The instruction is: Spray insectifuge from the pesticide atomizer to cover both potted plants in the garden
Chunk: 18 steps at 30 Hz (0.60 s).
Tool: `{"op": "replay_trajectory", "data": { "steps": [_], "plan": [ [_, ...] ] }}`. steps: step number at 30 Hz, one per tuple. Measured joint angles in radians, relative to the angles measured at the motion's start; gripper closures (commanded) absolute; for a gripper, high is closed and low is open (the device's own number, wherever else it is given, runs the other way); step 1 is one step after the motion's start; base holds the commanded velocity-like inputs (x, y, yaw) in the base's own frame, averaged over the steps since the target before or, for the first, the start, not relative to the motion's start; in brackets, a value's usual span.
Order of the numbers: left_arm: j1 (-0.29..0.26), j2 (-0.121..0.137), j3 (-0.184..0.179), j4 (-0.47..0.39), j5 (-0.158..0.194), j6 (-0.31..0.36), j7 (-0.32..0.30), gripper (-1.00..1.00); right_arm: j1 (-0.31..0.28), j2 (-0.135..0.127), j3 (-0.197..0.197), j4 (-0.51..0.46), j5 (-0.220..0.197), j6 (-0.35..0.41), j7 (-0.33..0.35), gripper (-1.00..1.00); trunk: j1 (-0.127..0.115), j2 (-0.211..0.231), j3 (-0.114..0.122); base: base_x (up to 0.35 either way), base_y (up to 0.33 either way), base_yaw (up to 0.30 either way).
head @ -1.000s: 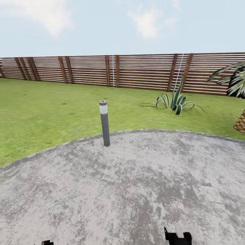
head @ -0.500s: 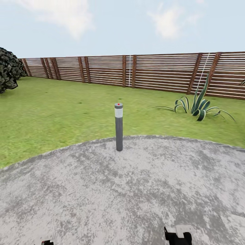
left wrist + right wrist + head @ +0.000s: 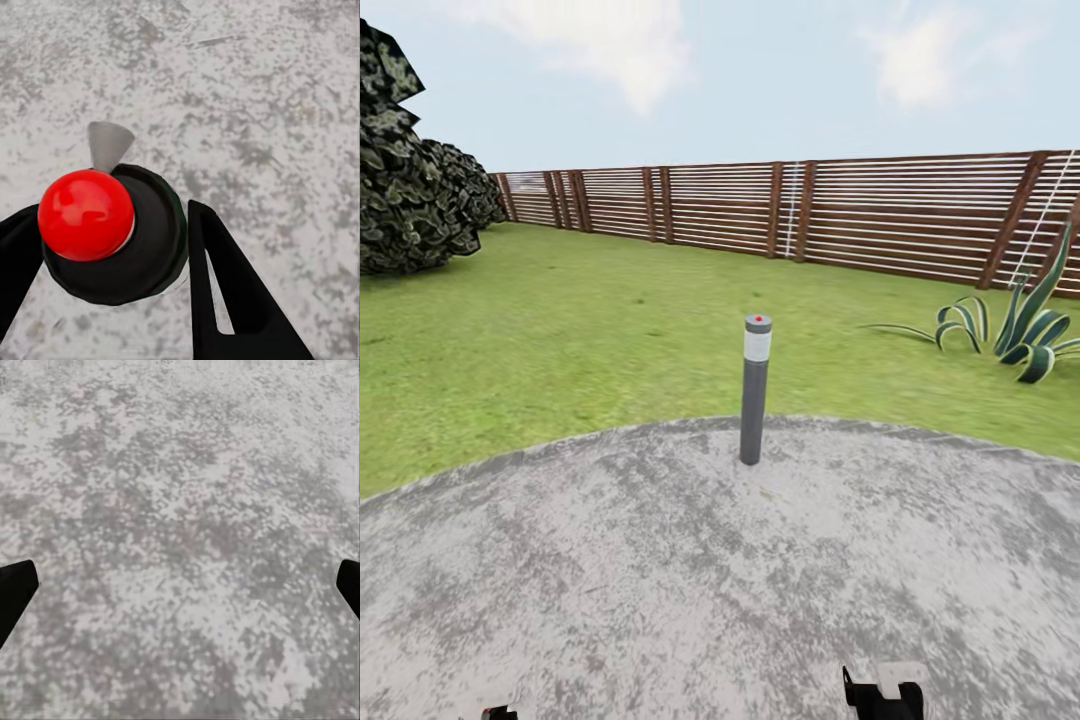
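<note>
In the left wrist view my left gripper (image 3: pixel 112 214) is shut on the pesticide atomizer (image 3: pixel 142 255), seen from above as a dark round body with a glossy red top and a small grey nozzle. The black fingers (image 3: pixel 225 300) press its sides over the grey stone patio (image 3: pixel 262 112). My right gripper (image 3: pixel 180 585) is open, with nothing but patio stone between its fingertips; its black top (image 3: pixel 882 695) peeks in at the head view's lower edge. The potted plants are out of view.
A tall grey bollard post (image 3: pixel 754 390) stands at the patio's far rim. Beyond it lie the lawn (image 3: pixel 560 320) and the wooden slat fence (image 3: pixel 810 215). A striped agave (image 3: pixel 1025 335) grows at the right, and a dark bush (image 3: pixel 405 190) at the left.
The head view has swung left: the bollard and agave sit further right in the picture and the dark bush has come in at the left. Both grippers look unchanged.
</note>
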Motion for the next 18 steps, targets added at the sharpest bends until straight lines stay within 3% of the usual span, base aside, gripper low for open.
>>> {"op": "replay_trajectory", "data": {
  "steps": [18],
  "plan": [
    [0.0, 0.001, 0.0, 0.0, 0.0, 0.0, 0.0, 1.0, 0.0, 0.0, 0.0, 0.0, 0.0, 0.0, 0.0, -1.0, 0.0, 0.0, 0.0, 0.338, 0.0, 0.277]
  ]
}}
